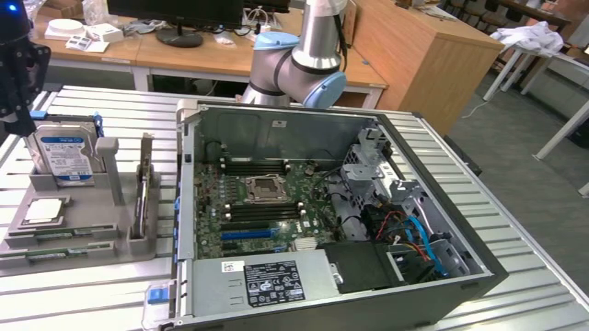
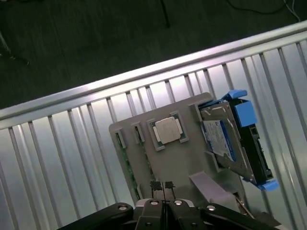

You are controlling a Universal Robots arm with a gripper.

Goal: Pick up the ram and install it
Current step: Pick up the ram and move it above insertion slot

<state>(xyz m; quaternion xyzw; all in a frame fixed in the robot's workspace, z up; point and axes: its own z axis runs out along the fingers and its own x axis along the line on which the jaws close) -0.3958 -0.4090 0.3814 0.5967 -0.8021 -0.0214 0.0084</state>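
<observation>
Ribbed silver metal tabletop (image 1: 83,296) carries a grey plastic parts tray (image 1: 92,214) on the exterior view's left of an open grey computer case (image 1: 414,296). I see my black claw (image 1: 16,124) hovering above the tray, fingers clenched together on nothing. The ram (image 2: 125,165), a long thin green circuit-board stick, stands on its long edge in a slot along the tray's edge, near the square silver processor chip (image 2: 168,130) and well apart from the blue-labelled silver hard drive (image 2: 225,139).
</observation>
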